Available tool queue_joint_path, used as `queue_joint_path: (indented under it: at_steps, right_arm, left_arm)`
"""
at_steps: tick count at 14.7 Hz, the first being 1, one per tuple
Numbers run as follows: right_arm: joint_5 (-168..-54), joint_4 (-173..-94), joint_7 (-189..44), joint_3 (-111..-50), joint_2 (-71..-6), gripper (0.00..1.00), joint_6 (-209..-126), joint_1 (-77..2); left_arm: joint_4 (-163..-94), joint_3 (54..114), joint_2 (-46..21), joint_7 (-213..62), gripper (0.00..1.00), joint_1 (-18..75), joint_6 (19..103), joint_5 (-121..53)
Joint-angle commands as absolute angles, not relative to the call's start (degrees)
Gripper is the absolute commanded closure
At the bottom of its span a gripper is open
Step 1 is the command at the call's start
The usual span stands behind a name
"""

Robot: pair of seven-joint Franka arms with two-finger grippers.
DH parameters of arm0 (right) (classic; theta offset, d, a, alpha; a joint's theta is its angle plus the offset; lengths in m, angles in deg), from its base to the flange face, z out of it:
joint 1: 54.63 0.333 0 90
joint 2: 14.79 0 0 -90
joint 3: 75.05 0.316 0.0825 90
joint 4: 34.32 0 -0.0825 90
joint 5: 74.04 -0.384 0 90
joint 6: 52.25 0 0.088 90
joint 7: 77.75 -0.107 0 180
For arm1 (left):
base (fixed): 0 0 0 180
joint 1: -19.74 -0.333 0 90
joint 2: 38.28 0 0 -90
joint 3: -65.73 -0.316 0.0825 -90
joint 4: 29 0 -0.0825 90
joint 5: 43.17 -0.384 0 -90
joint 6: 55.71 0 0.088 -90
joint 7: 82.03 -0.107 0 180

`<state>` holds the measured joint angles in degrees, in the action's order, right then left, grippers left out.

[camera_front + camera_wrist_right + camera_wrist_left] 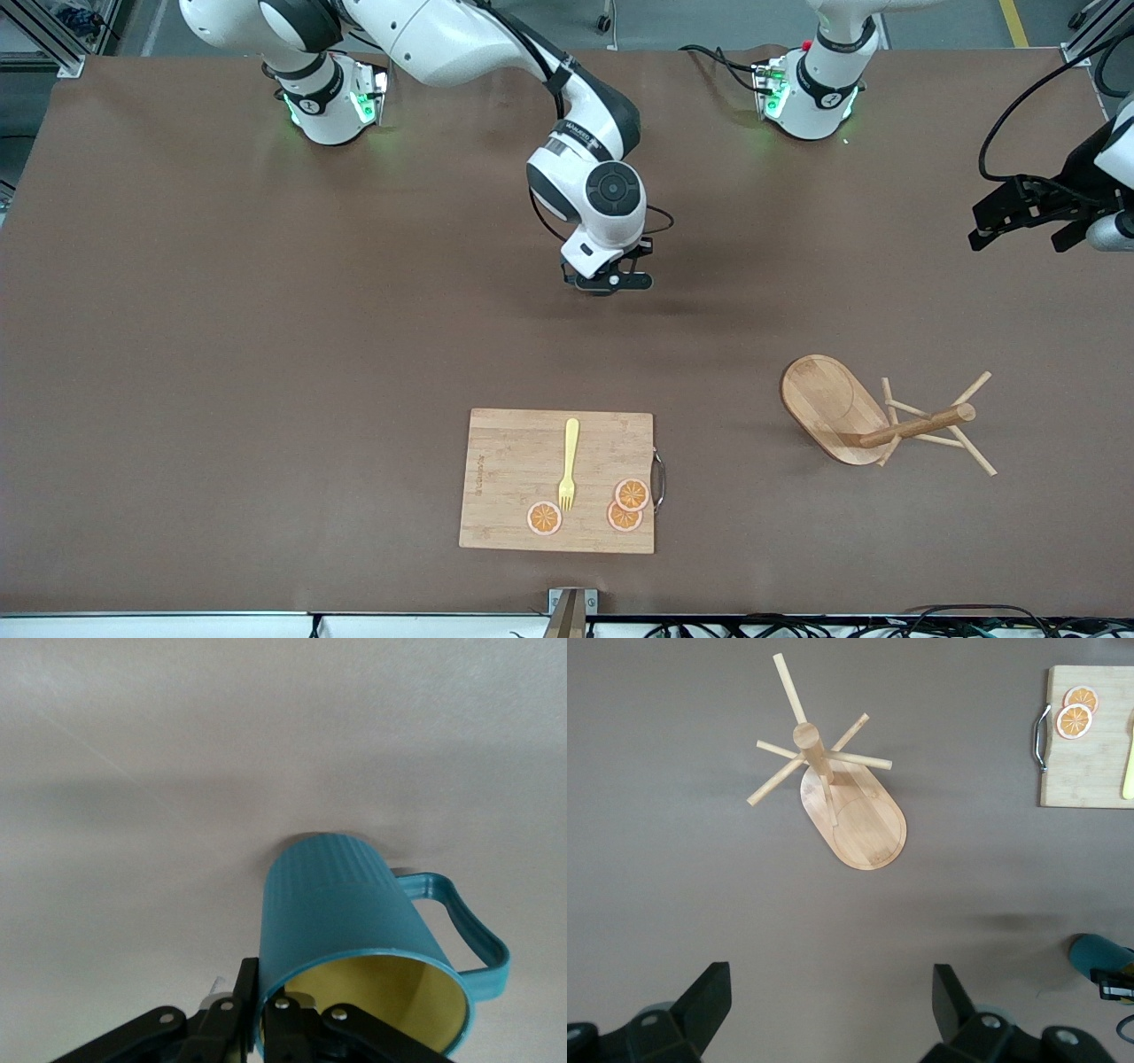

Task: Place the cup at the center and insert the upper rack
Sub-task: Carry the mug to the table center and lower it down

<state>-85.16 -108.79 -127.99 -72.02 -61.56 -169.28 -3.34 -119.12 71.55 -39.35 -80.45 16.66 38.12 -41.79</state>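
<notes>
**Cup gripped at mid-table; rack upright**

I have the right claw (pixel 609 282) clamped on the rim of the cup (pixel 354 921), low over the middle of the table (pixel 266 310). My left claw (pixel 1019 213) waits, jaws wide, at its arm's end. The rack (pixel 850 416) stands upright over there, nearer the camera. Also on the table: a board (pixel 514 496) with a fork (pixel 568 465) and orange slices (pixel 625 505).

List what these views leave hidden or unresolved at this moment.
- Front view: the cup is hidden under the right gripper and wrist.
- Right wrist view: whether the cup touches the table; its base faces away.
- Front view: left gripper partly cut off by the frame edge.
- Left wrist view: cutting board cut off by the edge.
</notes>
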Motion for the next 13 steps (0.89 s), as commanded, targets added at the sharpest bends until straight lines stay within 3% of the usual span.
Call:
queue_joint_path:
  at_steps: [1,4,5,6,13]
  right_arm:
    - [-85.7,-107.5,-127.5,-72.7,-62.3,0.97,-169.1,-2.8]
    - [-85.6,-107.5,-127.9,-72.7,-62.6,0.68,-169.2,-2.8]
    - [-85.6,-107.5,-128.1,-72.7,-62.6,0.40,-169.3,-2.7]
    - [-85.6,-107.4,-129.5,-72.7,-62.5,0.00,-169.2,-2.8]
    - [-86.2,-102.8,-134.4,-72.5,-60.4,0.00,-164.4,-4.0]
  left_arm:
    - [-118.5,71.8,-39.0,-79.7,0.00,16.4,38.2,-41.9]
    - [-118.5,71.8,-39.0,-79.7,0.00,16.6,38.2,-42.2]
    - [-118.5,71.8,-39.0,-79.7,0.00,16.7,38.2,-42.4]
    - [-118.5,71.8,-39.0,-79.7,0.00,16.7,38.3,-42.3]
    - [-118.5,72.8,-38.9,-80.2,0.00,17.2,38.1,-41.3]
